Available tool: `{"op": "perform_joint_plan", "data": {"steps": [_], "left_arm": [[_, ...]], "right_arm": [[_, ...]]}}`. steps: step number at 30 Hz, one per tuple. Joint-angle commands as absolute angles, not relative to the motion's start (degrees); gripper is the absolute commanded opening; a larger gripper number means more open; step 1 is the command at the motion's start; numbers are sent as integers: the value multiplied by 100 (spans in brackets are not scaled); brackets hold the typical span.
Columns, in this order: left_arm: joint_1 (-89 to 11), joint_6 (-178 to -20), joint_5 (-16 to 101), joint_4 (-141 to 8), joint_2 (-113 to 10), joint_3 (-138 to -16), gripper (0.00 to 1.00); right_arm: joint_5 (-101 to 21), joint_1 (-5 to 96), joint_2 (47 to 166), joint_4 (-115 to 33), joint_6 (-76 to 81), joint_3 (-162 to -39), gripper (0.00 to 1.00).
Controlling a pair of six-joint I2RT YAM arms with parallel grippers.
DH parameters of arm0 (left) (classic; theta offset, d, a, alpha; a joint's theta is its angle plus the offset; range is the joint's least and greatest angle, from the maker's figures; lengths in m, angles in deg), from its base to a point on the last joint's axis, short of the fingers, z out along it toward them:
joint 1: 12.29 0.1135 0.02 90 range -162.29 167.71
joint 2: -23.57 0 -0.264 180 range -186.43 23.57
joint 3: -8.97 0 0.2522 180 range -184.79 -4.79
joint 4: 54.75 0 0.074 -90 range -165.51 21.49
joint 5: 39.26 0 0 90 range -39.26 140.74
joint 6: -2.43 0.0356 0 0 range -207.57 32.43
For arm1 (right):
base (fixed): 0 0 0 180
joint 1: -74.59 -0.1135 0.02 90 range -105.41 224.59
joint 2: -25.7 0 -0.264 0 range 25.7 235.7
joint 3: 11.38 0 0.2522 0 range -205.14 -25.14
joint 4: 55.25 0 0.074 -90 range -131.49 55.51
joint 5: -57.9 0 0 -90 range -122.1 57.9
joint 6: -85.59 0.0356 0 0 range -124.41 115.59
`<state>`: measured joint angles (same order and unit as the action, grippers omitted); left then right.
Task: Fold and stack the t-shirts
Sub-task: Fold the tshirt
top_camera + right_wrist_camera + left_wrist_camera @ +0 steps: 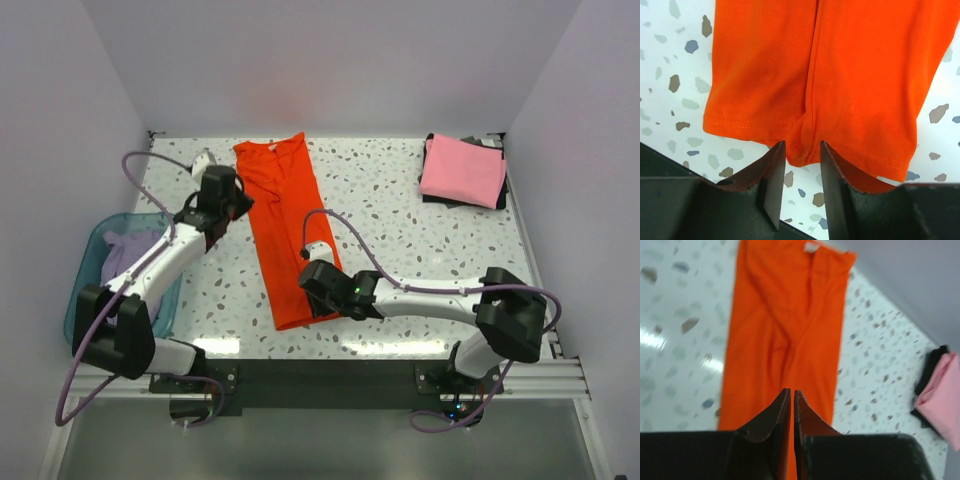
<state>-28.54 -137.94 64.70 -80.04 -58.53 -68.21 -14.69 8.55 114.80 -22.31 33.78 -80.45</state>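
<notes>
The orange-red t-shirt (285,235) lies as a long narrow strip from the back of the table to near its front edge. My right gripper (308,300) is open at the near hem. In the right wrist view its fingertips (801,147) stand either side of a small bunched fold of the shirt hem (805,150). My left gripper (236,206) is shut and empty, just over the strip's left side (791,392). The folded pink t-shirt (462,170) lies at the back right. The pale lavender t-shirt (130,255) lies crumpled in the basin.
A translucent teal basin (85,270) stands at the left table edge beside my left arm. A black item (500,195) lies under the pink t-shirt. The speckled tabletop (400,230) ends at a dark front edge (660,160) a little in front of the hem.
</notes>
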Motion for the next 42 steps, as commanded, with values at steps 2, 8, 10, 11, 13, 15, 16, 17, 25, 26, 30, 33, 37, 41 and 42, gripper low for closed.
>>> {"op": "perform_joint_plan", "data": {"steps": [2, 8, 10, 11, 13, 15, 16, 17, 25, 26, 30, 33, 37, 41, 42], "left_arm": [[-3013, -14461, 6859, -8125, -5001, -5210, 9], [-3057, -14505, 6674, -8178, -4068, -4057, 9], [-3075, -14479, 6595, -8274, -3884, -3863, 9], [-3092, -14470, 6551, -8301, -3839, -3793, 10], [-3171, -14444, 6472, -8353, -3717, -3626, 13], [-3232, -14426, 6419, -8450, -3655, -3477, 24], [-3242, -14408, 6375, -8442, -3593, -3433, 28], [-3259, -14400, 6323, -8442, -3575, -3389, 37], [-3856, -14601, 6365, -9056, -3426, -3256, 43], [-4040, -14636, 6418, -9144, -3408, -3256, 43], [-4400, -14830, 6551, -9426, -3285, -3186, 43], [-4647, -14970, 6490, -9417, -3267, -3064, 45], [-5034, -15216, 6419, -9391, -3426, -2984, 49], [-5674, -15743, 6664, -9610, -3496, -2949, 50], [-5789, -15988, 6787, -9750, -3496, -2975, 51]], "right_arm": [[-908, 577, 11841, -2092, 3619, -8297, 33], [-864, 218, 12289, -2260, 3742, -8428, 24], [-767, 68, 12422, -2181, 3751, -8577, 24], [-723, 41, 12535, -2154, 3769, -8613, 24], [-723, 6, 12606, -2110, 3795, -8631, 24], [-627, -21, 12511, -2075, 3848, -8614, 29], [-574, -21, 12440, -2014, 3857, -8570, 36], [-469, -12, 12353, -1944, 3865, -8552, 40], [129, 58, 10966, -1084, 3760, -8421, 56], [164, 119, 10868, -1030, 3725, -8368, 56], [-194, 637, 10498, -1002, 3497, -7929, 54], [-905, 1138, 10304, -1344, 3190, -7551, 53], [-1566, 1517, 10348, -1749, 2987, -7304, 53], [-1769, 1631, 10471, -1925, 3074, -7172, 53], [-1847, 1658, 10462, -1969, 3101, -7129, 54]]}}
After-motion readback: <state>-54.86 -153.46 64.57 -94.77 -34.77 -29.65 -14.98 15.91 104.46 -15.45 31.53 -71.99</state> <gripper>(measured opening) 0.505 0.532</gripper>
